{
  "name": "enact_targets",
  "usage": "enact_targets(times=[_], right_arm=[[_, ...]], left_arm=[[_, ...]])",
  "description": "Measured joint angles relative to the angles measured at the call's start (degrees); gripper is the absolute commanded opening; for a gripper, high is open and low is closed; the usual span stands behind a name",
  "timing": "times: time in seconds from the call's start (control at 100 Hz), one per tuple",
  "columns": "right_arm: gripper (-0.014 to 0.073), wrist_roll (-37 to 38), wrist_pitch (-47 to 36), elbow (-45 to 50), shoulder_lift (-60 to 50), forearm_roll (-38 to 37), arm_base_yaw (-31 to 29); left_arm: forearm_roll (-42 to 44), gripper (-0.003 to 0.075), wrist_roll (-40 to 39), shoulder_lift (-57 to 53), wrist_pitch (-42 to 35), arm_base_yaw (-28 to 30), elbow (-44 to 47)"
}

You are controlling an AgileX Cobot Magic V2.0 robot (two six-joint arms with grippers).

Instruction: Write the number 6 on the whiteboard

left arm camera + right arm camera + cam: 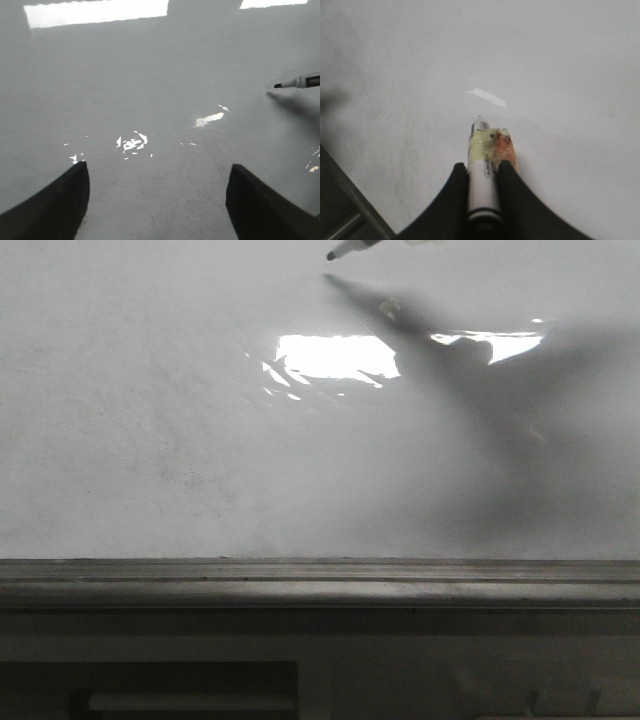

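Right wrist view: the right gripper [482, 172] is clamped on a marker [482, 170], tip just above the whiteboard [560, 65], which carries no drawn figure. The left gripper [157, 200] hangs wide apart, holding nothing.

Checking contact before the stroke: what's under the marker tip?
Under the marker tip is bare whiteboard, carrying only the marker's shadow and glare. No ink is visible there. The right tool grips the barrel. Whether the tip touches the board can't be told.
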Motion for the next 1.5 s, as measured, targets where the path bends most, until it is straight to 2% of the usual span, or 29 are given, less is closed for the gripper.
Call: enact_targets(times=[0.13, 0.32, 0.49, 0.6, 0.7, 0.84, 1.04, 1.28, 1.5], right_arm=[[-0.0043, 0.0, 1.69, -3.79, 4.9, 0.39, 0.1], [-0.0043, 0.0, 13.91, -7.02, 10.5, 0.25, 0.17], [-0.0043, 3.57, 21.95, -6.64, 10.82, -7.4, 0.17], [-0.0043, 9.32, 22.55, -6.19, 8.47, -13.31, 0.27], [-0.0043, 11.26, 20.19, -6.19, 5.77, -16.03, 0.03], [-0.0043, 11.84, 14.97, -6.54, 5.05, -15.91, -0.1], [-0.0044, 11.96, 14.42, -9.91, 10.11, -14.12, 2.5], [-0.0045, 11.96, 23.57, -12.8, 11.22, -14.85, 5.12], [-0.0045, 11.96, 29.18, -13.33, 7.63, -15.54, 4.32]], left_arm=[[-0.15, 0.051, 0.0, 0.0, 0.0, 0.0, 0.0], [-0.14, 0.051, 0.0, 0.0, 0.0, 0.04, 0.0], [-0.18, 0.051, -0.02, 0.0, 0.0, 0.04, 0.0], [-0.27, 0.051, -0.02, 0.0, 0.0, 0.04, 0.0], [-0.27, 0.051, -0.02, 0.0, 0.0, 0.04, 0.0], [-0.52, 0.051, -0.02, 0.0, 0.0, 0.04, 0.0], [-1.16, 0.051, -0.02, 0.0, 0.0, 0.04, 0.0], [-1.31, 0.051, 0.96, 0.0, 0.32, 0.04, 0.0], [-6.77, 0.047, 11.89, 0.26, 6.59, -1.54, 0.0]])
